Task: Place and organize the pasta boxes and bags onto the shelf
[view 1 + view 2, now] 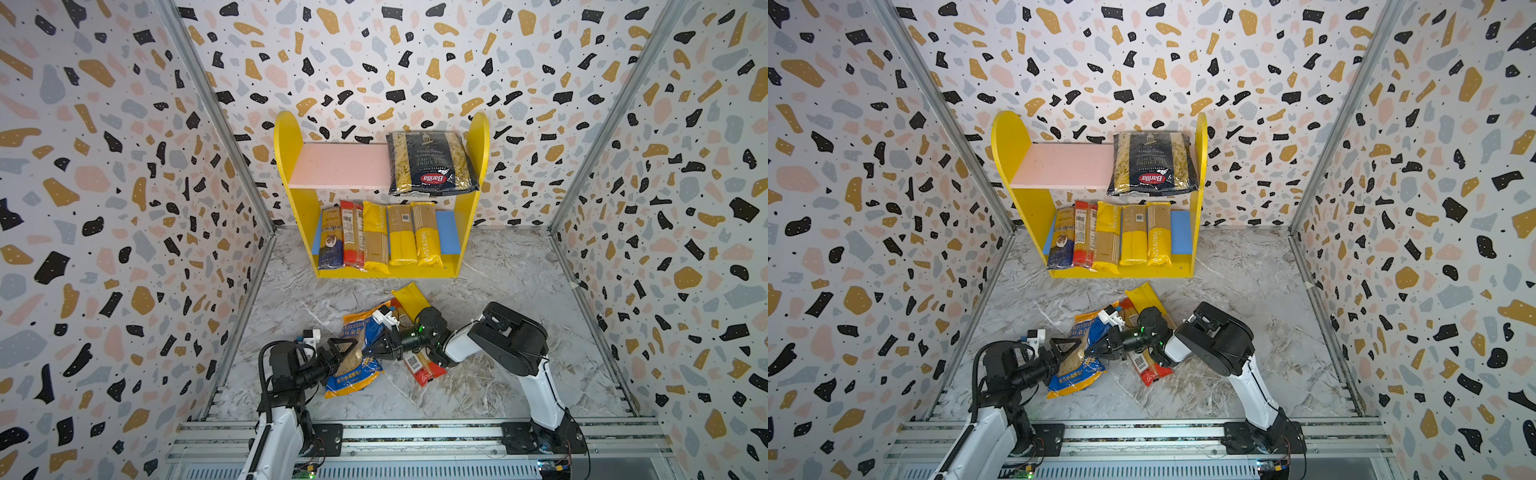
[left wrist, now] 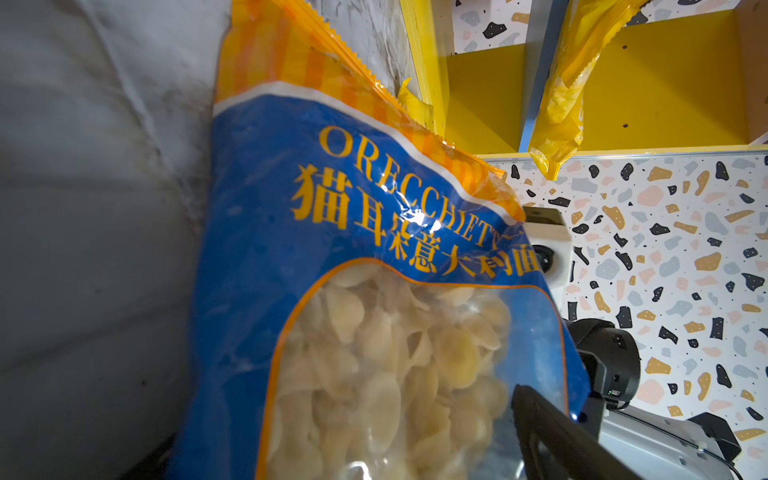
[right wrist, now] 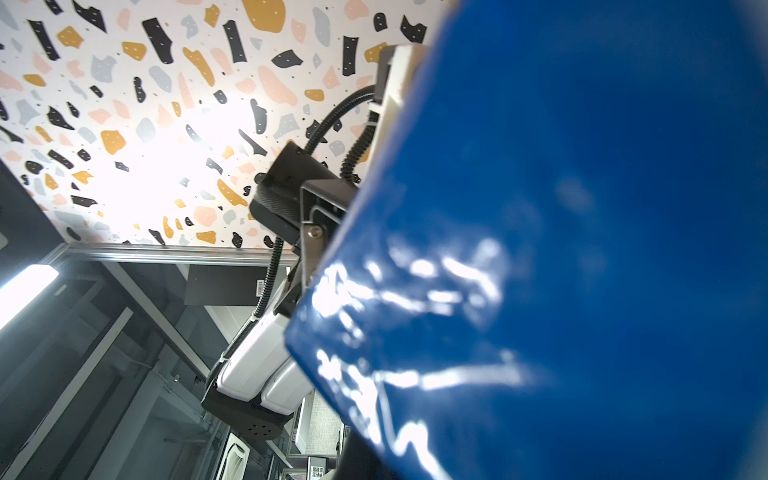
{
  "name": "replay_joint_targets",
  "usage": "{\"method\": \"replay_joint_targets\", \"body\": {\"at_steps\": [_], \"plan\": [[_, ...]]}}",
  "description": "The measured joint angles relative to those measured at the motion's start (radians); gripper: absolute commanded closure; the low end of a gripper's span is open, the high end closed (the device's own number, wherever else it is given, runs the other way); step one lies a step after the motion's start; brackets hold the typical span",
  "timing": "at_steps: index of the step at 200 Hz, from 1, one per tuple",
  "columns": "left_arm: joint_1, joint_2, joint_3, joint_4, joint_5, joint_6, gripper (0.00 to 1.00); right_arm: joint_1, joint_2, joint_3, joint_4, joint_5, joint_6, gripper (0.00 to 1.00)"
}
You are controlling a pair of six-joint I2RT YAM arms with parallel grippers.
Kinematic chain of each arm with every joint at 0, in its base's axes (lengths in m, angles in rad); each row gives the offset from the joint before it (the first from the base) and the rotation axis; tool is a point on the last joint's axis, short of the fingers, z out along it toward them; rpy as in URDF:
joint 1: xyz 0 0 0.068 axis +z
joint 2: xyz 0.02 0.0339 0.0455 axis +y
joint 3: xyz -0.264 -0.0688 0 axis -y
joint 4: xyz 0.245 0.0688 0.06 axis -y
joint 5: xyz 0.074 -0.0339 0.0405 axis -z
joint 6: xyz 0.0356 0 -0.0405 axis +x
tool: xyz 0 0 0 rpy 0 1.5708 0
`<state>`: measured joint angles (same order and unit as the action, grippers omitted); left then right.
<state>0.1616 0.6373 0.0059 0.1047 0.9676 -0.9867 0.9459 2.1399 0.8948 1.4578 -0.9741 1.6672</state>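
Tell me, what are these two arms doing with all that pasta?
They are stocking the shelf. The right gripper is shut on the Orecchiette bag; the left gripper is open at its other side. The Barilla bag lies on the pink board, with five spaghetti packs below. A yellow pack and a red pack lie on the table.

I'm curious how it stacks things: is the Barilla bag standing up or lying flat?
Lying flat: the Barilla bag rests with its printed face up on the pink board, at the right end.
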Motion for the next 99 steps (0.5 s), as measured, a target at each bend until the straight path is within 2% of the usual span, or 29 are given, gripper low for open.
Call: {"method": "replay_joint_targets", "body": {"at_steps": [23,48,73,99], "plan": [[0.0,-0.001,0.0,0.0,0.005,0.011,0.0,0.005,0.01,0.0,0.061,0.027,0.095,1.0],[0.0,-0.009,0.0,-0.015,0.023,0.031,0.02,0.006,0.002,0.004,0.063,0.024,0.086,1.0],[0.0,-0.027,0.0,-0.046,0.031,0.045,0.25,0.021,-0.082,0.013,-0.16,0.021,-0.06,1.0],[0.0,-0.056,0.0,-0.061,0.048,0.047,0.58,0.029,-0.145,0.027,-0.316,0.02,-0.158,1.0]]}}
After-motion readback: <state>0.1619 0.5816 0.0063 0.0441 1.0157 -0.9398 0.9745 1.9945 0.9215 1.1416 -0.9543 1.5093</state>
